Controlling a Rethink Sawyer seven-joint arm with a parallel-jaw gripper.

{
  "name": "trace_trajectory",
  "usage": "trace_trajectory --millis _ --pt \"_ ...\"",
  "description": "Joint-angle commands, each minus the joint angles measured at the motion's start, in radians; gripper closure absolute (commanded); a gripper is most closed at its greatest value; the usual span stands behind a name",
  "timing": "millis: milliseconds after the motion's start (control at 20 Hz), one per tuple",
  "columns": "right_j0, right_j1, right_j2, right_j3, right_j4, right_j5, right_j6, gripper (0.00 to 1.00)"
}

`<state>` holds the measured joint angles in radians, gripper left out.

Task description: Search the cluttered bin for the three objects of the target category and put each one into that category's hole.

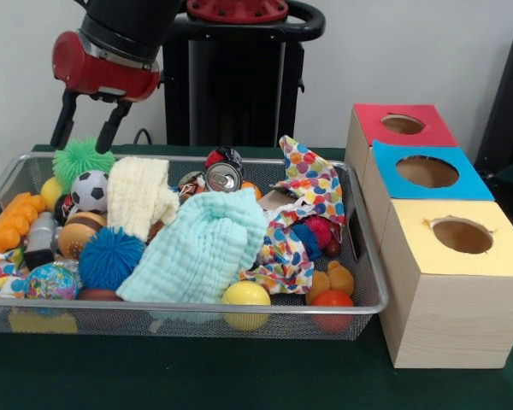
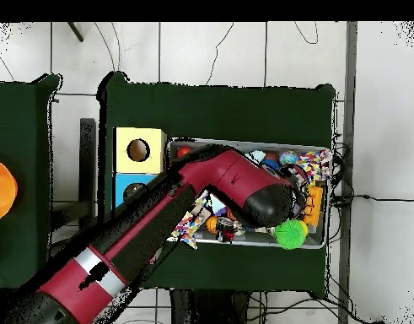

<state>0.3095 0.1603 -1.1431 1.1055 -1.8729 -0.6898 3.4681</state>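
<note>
- Nearest you in the front view: the wire-mesh bin (image 1: 372, 282) on the dark green table (image 1: 197, 376). Its front wall partly veils a yellow ball (image 1: 246, 295) and a red ball (image 1: 332, 301).
- One light blue cloth (image 1: 201, 248) lies mid-bin, one cream cloth (image 1: 141, 195) behind it, one polka-dot cloth (image 1: 303, 209) to the right. Whatever lies under the three is hidden from you.
- Clear plastic bottles: you can confirm none in either view. A pale grey item (image 1: 41, 241) at the left edge is too small to identify.
- Spiky balls, count two: blue (image 1: 109, 258) near front left, green (image 1: 82, 161) at the far left corner. One soccer ball (image 1: 90, 190) sits between them.
- One crushed can (image 1: 224, 175) with a silver top rests toward the bin's far wall.
- Right of the bin, just beside it: three wooden boxes, each with one round hole – yellow top (image 1: 462, 243) nearest, blue top (image 1: 427, 175) next, red top (image 1: 402, 125) farthest.
- Gripper (image 1: 87, 124) hangs above the left part of the bin, nearer you than the green spiky ball, its two black fingers (image 1: 113, 126) spread apart and holding nothing.
- Overhead view: the arm (image 2: 159, 228) covers much of the bin (image 2: 324, 240); the red box is hidden there.
</note>
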Motion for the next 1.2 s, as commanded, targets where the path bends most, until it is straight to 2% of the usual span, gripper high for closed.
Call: trace_trajectory --millis 50,250,400,850,1200 --pt "-0.035 0.006 0.099 0.000 0.105 -0.085 0.292 0.00" --pt "-0.030 0.020 0.089 -0.002 0.094 -0.088 0.268 0.00" --pt "-0.028 0.021 0.096 -0.004 0.089 -0.129 0.293 0.00" --pt "-0.012 -0.012 0.156 0.007 0.139 -0.183 0.323 0.00" --pt "-0.006 -0.010 0.183 0.016 0.203 -0.124 0.260 0.00"
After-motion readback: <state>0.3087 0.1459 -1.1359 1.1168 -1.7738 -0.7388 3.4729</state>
